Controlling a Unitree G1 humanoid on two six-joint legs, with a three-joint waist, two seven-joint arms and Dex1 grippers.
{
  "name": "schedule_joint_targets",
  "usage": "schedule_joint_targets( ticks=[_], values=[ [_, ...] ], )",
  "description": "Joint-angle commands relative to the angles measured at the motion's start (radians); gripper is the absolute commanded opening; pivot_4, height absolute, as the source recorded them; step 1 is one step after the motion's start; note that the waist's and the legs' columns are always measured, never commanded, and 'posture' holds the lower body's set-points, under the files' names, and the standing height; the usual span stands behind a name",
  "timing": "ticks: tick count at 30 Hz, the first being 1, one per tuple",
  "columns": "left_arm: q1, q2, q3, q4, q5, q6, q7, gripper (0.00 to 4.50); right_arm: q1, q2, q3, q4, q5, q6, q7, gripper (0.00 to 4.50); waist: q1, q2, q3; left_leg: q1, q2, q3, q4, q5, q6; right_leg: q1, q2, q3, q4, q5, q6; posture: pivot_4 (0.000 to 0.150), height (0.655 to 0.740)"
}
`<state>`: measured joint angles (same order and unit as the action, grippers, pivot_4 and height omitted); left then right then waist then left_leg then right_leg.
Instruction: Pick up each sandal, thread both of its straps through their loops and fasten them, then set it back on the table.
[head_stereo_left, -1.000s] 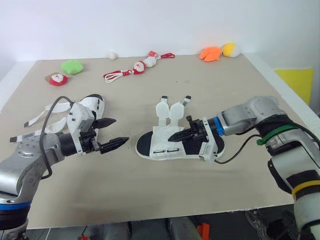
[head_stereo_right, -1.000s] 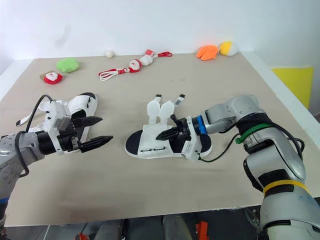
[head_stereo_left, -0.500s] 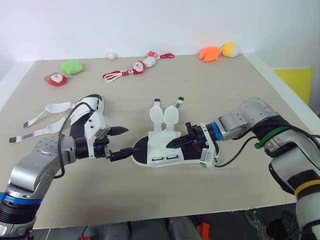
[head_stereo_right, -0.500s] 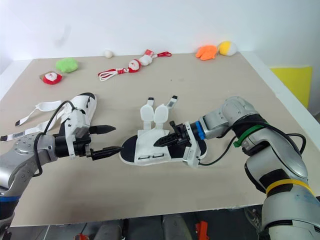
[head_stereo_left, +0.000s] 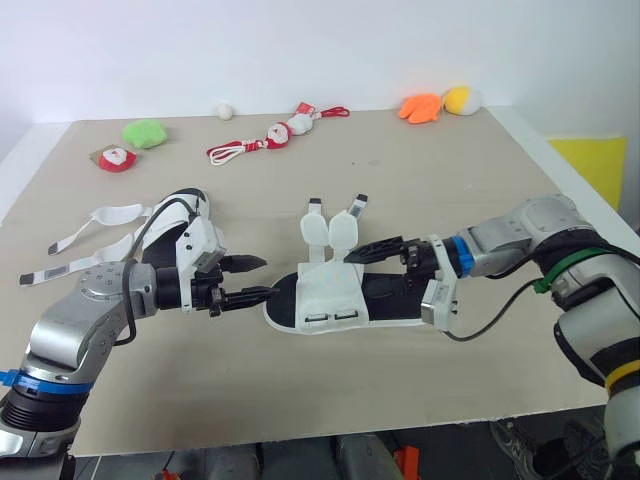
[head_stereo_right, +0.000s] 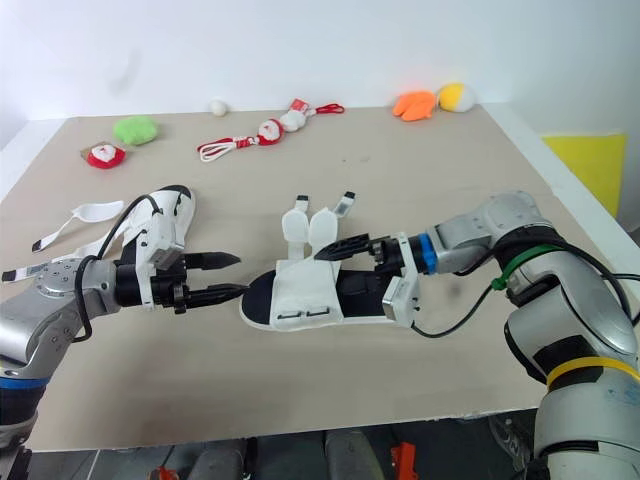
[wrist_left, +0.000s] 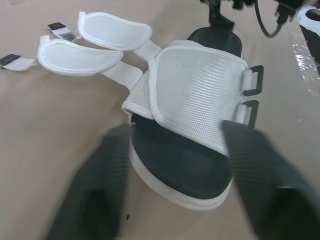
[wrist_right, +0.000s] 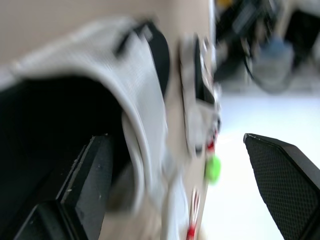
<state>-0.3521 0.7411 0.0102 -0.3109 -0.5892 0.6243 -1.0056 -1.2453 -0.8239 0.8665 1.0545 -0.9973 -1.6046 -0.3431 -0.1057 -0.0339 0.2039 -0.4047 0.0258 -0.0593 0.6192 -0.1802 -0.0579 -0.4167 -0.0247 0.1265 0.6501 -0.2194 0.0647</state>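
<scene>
Far left: second sandal (head_stereo_left: 186, 213) lies flat on the table (head_stereo_left: 480, 170), partly behind the left arm. Its white straps (head_stereo_left: 112, 214) lie loose, trailing toward the table's left edge.

Left gripper (head_stereo_left: 262, 277): fingers apart, pointing right at the toe of the centre sandal (head_stereo_left: 340, 296). In the left wrist view the toe sits in the gap between the two fingers (wrist_left: 105, 185), and neither one is pressed onto it. From the head camera the lower fingertip is right at the toe rim; can't tell if it's touching.

Centre sandal: mid-table, sole down, toe left, heel right. Both padded strap flaps (head_stereo_left: 331, 231) are unfastened and laid out flat toward the far side, touching each other. Two black loops (wrist_left: 253, 80) on the near side of the white mesh upper have nothing through them.

Right gripper (head_stereo_left: 385, 255): over the heel half, fingers spread wide. One finger reaches left over the footbed to the back edge of the upper. In the right wrist view the black footbed and white upper lie against one finger (wrist_right: 82, 190); the other hangs well clear in open air. No clamp on anything.

Far edge: soft toys (head_stereo_left: 272, 136) in a row, well apart from both sandals.
</scene>
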Motion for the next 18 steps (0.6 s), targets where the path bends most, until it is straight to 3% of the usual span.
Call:
schedule_joint_targets(
  ticks=[1,2,3,4,6,7,8,10,13,18],
  values=[
    [-0.011,0.012,0.0,0.0,0.018,-0.038,-0.023,1.21,-0.044,-0.033,0.035,0.102,0.201,-0.01,0.125,4.5,-0.001,0.0,0.0,0.0,0.0,0.0,0.0,0.0,0.0,0.0,0.0,0.0,0.0,0.0,0.0,0.15,0.74],
    [-0.014,0.011,-0.005,0.003,0.022,-0.042,-0.026,0.48,-0.044,-0.033,0.048,0.131,0.266,-0.01,0.172,4.5,-0.001,0.0,0.0,0.001,0.0,0.0,0.0,0.0,0.0,0.001,0.0,0.0,0.0,0.0,0.0,0.15,0.74],
    [-0.018,0.007,-0.011,0.008,0.026,-0.045,-0.028,0.35,-0.043,-0.029,0.055,0.166,0.315,-0.01,0.216,4.5,-0.002,0.0,0.0,0.001,0.0,0.0,0.0,0.0,0.0,0.001,0.0,0.0,0.0,0.0,0.0,0.15,0.74],
    [-0.027,0.011,-0.034,0.016,0.04,-0.031,-0.029,0.08,-0.05,0.029,-0.049,0.299,0.358,-0.01,0.313,4.5,-0.003,0.0,0.0,0.002,0.0,0.0,0.0,0.0,0.0,0.001,0.0,0.0,0.0,0.0,0.0,0.15,0.74],
    [-0.047,0.0,-0.092,0.036,0.094,-0.038,-0.019,0.08,0.131,0.043,-0.21,-0.03,1.065,0.549,0.922,4.5,-0.006,-0.002,0.0,0.003,0.0,0.0,0.0,0.0,0.001,0.002,0.001,0.0,0.0,0.0,0.0,0.15,0.74],
    [-0.052,-0.006,-0.112,0.038,0.109,-0.04,-0.019,0.08,0.184,0.064,-0.303,-0.149,1.298,0.808,1.156,4.5,-0.007,-0.003,0.0,0.007,0.002,-0.003,0.0,0.001,0.002,0.009,0.002,-0.002,-0.002,0.0,0.0,0.15,0.74],
    [-0.055,-0.011,-0.125,0.038,0.117,-0.041,-0.019,0.08,0.212,0.072,-0.356,-0.236,1.436,0.987,1.292,4.5,-0.008,-0.003,0.0,0.008,0.002,-0.003,0.001,0.0,0.002,0.01,0.002,-0.001,-0.002,0.0,0.0,0.15,0.74],
    [-0.059,-0.026,-0.155,0.039,0.141,-0.046,-0.015,0.08,0.233,0.065,-0.446,-0.376,1.574,1.358,1.392,4.5,-0.004,0.002,0.003,0.012,0.001,-0.004,0.003,0.0,0.004,0.016,0.001,-0.002,0.0,0.003,0.005,0.15,0.74],
    [-0.058,-0.039,-0.198,0.051,0.187,-0.062,-0.007,0.08,0.254,0.049,-0.553,-0.573,1.732,1.832,1.385,4.5,0.004,0.003,0.003,0.011,0.001,-0.007,0.003,0.0,0.004,0.014,0.002,-0.006,0.001,0.002,0.004,0.15,0.74],
    [-0.052,-0.064,-0.242,0.113,0.279,-0.124,0.016,0.08,0.257,0.077,-0.691,-0.685,1.867,2.336,1.273,4.5,0.008,0.003,0.002,0.008,0.003,-0.01,0.002,0.0,0.004,0.011,0.004,-0.01,0.001,-0.001,-0.002,0.15,0.74]
  ],
)
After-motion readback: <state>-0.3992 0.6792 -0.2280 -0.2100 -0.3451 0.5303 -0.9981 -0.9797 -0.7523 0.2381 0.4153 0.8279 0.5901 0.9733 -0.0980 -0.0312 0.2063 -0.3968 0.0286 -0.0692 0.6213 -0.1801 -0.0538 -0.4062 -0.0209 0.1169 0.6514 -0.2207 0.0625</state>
